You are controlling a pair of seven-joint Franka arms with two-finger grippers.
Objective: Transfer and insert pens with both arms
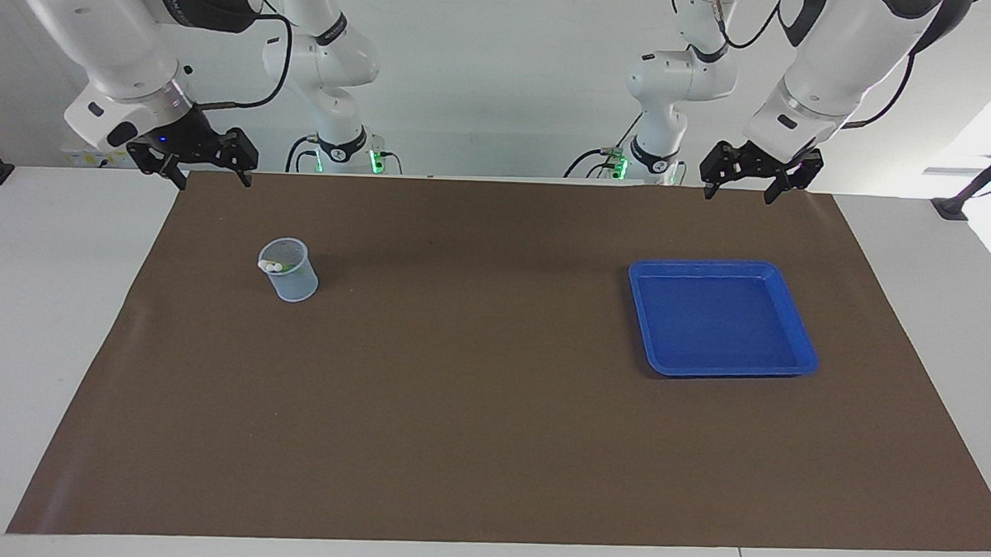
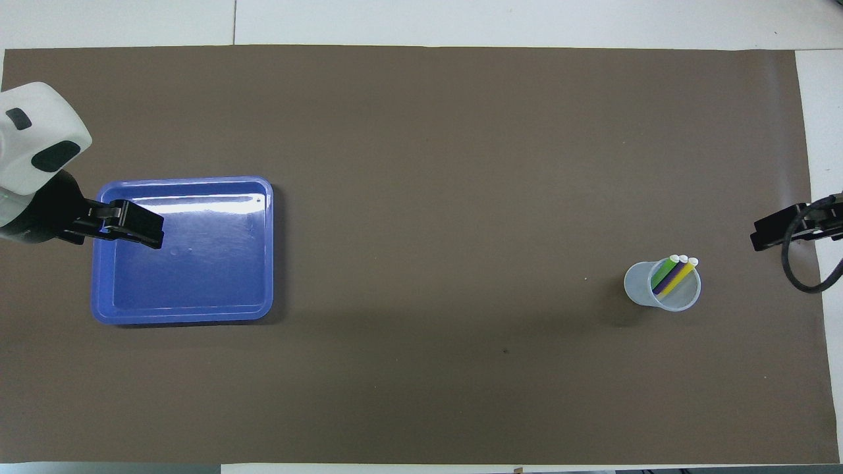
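Note:
The three pens stand together in a clear plastic cup (image 1: 291, 280) (image 2: 637, 288) toward the right arm's end of the table. In the overhead view I see the green pen (image 2: 661, 272), the purple pen (image 2: 666, 277) and the yellow pen (image 2: 678, 277), pale caps up. In the facing view only their caps (image 1: 270, 266) show at the cup's rim. My right gripper (image 1: 215, 178) (image 2: 774, 234) hangs open and empty, raised over the mat, about midway between its long edges. My left gripper (image 1: 737, 192) (image 2: 132, 227) hangs open and empty, raised about midway between the same edges, above the tray's end of the table.
An empty blue tray (image 1: 723, 266) (image 2: 184, 181) lies toward the left arm's end of the table. A brown mat (image 1: 490, 427) covers the table. Two smaller white arms (image 1: 337, 100) (image 1: 667, 95) stand at the robots' edge. A black clamp (image 1: 955, 205) sits at a table corner.

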